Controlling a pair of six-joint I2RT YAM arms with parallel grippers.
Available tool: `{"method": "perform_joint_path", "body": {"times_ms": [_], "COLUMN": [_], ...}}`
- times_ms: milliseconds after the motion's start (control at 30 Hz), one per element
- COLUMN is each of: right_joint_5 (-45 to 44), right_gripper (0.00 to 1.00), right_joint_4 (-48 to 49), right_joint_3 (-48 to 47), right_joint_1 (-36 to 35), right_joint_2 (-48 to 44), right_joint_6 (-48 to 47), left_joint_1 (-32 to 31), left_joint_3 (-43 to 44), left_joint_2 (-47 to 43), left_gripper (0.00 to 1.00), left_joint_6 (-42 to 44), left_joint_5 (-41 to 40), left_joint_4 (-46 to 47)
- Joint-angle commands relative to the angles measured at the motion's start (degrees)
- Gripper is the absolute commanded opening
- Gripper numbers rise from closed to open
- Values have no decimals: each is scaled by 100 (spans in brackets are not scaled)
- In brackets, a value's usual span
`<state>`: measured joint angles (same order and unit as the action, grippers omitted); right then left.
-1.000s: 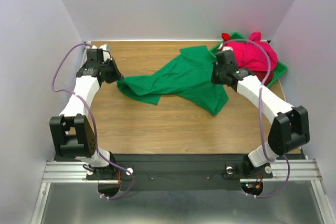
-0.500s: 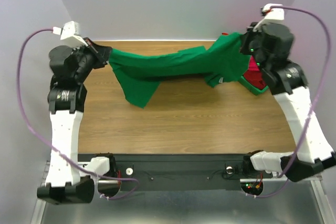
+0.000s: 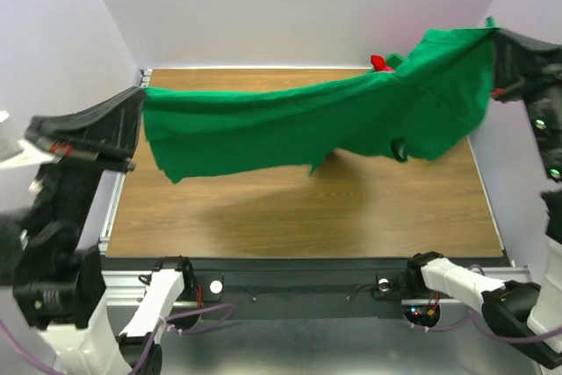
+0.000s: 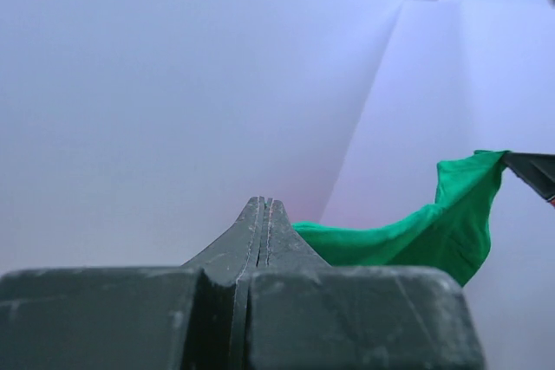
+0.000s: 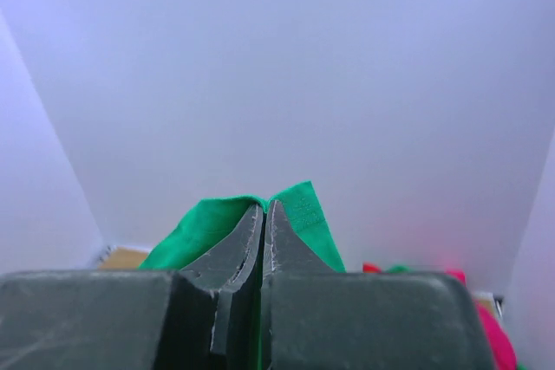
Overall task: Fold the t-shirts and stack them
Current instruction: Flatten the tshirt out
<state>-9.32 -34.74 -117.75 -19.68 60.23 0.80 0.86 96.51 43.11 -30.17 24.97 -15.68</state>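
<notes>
Two raised higher than half a second ago: left hand and right hand, each clamped on the green t-shirt, now stretched wide well above the table.

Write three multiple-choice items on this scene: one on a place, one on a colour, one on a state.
1. The t-shirt is: A stretched in the air above the table; B flat on it; C on the floor.
2. Its colour: A blue; B white; C green.
3. The left gripper is: A wide open; B shut on the t-shirt; C shut on nothing.

Answers: A, it hangs clear of the wood, with its shadow below; C, the cloth is plain green; B, closed fingers pinch its corner.
</notes>
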Motion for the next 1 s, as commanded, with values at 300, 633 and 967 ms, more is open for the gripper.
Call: {"method": "perform_joint_path", "body": {"times_ms": [300, 633, 967], "right_joint_5": [168, 150, 308], "right_gripper": [0, 0, 0], "right_joint_4": [283, 1083, 1206], "right_joint_3": [250, 756, -994], "right_joint_1": [17, 17, 17], "right_joint_2": [507, 2281, 4032], "right_joint_6": [-27, -361, -475], "left_joint_1": [10, 19, 19], "left_joint_3": [-483, -1214, -160], "left_joint_2": [425, 1935, 3123], "left_gripper": [0, 0, 0], "left_joint_6": [-68, 722, 1233], "left_joint_5": [-159, -414, -818], "left_joint_4": [276, 399, 434]}}
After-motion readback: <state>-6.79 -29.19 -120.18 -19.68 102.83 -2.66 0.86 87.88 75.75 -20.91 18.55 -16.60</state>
